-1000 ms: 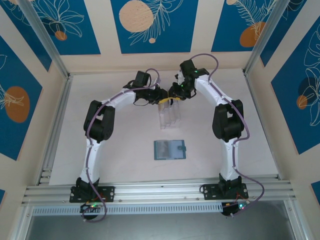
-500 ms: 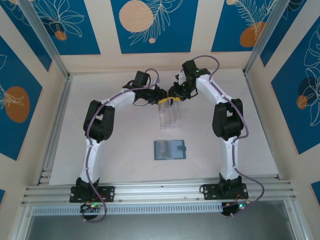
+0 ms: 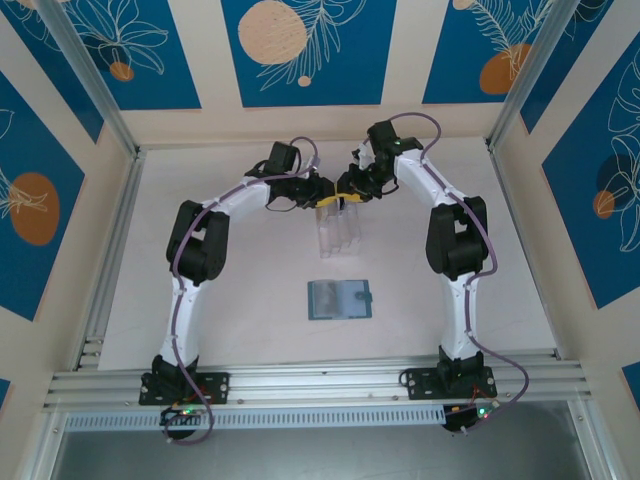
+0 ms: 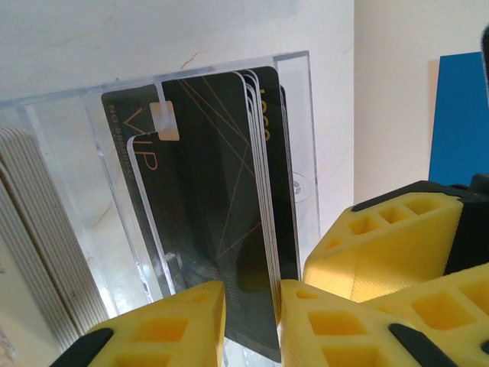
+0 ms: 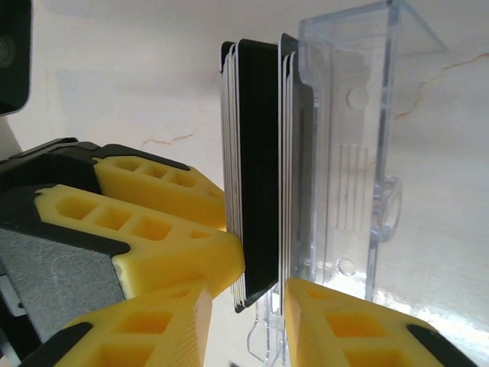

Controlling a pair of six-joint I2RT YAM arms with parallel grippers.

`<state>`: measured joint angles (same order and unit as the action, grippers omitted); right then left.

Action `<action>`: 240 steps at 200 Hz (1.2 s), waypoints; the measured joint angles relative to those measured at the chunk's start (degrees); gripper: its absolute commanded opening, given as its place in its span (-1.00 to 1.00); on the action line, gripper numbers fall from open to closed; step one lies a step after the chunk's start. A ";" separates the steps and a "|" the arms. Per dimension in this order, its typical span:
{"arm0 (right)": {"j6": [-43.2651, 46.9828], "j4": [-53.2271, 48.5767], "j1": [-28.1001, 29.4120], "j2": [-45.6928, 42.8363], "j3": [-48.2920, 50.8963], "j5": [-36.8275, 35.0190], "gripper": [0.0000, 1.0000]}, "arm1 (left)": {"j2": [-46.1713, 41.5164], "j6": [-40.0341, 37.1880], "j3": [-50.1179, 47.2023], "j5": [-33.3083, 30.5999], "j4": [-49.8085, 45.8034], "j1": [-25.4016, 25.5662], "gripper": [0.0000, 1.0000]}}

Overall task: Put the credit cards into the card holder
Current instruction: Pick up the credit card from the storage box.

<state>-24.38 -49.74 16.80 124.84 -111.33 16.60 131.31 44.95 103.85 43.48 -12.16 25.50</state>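
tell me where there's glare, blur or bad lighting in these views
Top external: even light, sharp, though the clear rack nearly vanishes against the pale table. Left wrist: black cards crisp, gold print readable. Right wrist: bright glints along the rack's edges, card edges sharp.

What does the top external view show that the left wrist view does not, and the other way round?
Top external: the slate-teal folding wallet, lying flat, apart from the clear acrylic rack. Left wrist: gold VIP lettering on the black plastic cards, gripped between the left gripper's yellow fingers. Both: that rack, with the right gripper beside it.
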 measured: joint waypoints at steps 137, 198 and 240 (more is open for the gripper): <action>0.39 -0.52 0.22 2.71 -4.35 -3.17 -0.26 | -1.07 3.19 -3.50 0.85 5.11 -0.61 -0.53; 0.35 -0.66 0.48 2.89 -4.81 -2.78 -0.27 | -1.09 3.19 -3.61 1.18 5.14 -0.76 -0.53; 0.07 -0.22 -0.31 3.54 -4.76 1.14 -0.27 | -1.09 3.19 -3.65 1.33 5.09 -0.90 -0.53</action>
<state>-24.32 -49.95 16.49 128.38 -116.09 17.74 130.21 48.14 100.20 44.82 -7.07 24.60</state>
